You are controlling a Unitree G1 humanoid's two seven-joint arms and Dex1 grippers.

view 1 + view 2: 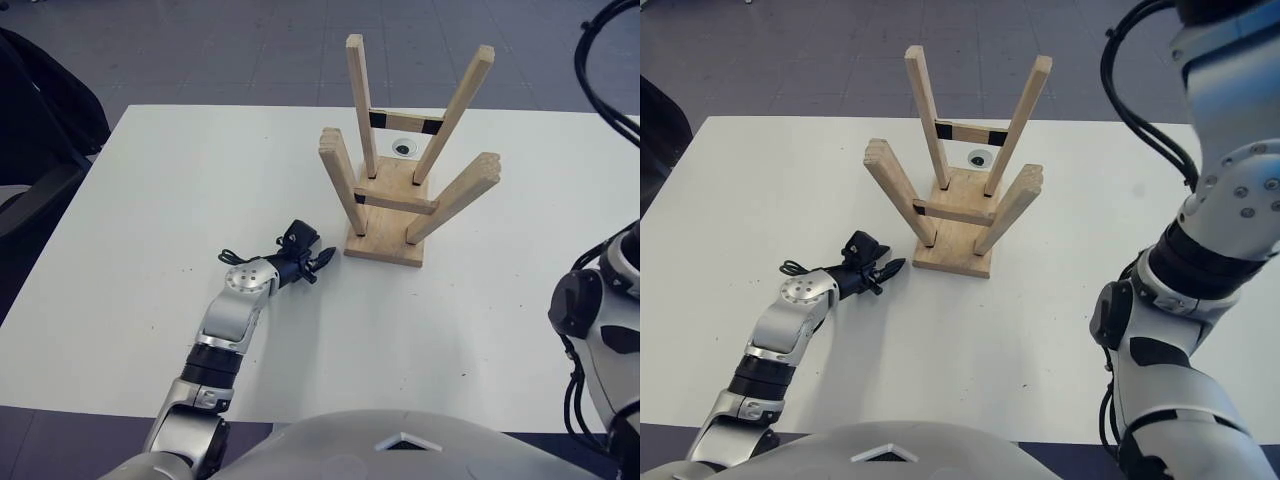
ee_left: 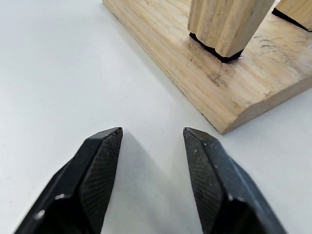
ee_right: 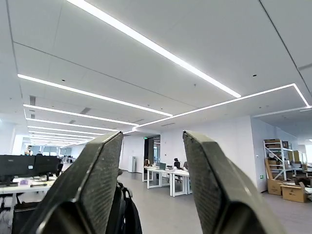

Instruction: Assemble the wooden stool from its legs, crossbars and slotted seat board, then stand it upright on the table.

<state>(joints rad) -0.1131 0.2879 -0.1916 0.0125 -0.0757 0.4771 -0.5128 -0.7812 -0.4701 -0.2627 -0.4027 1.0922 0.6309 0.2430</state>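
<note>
Stool sits upside down at 1 o'clock on the table near the far edge, wide tabletop toward 9, legs splayed up; left claw gapes empty at its 8 o'clock, right claw spread toward the ceiling.

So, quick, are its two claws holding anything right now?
Left gripper: open, empty, low over the table by the seat board.
Right gripper: open, empty.
</note>
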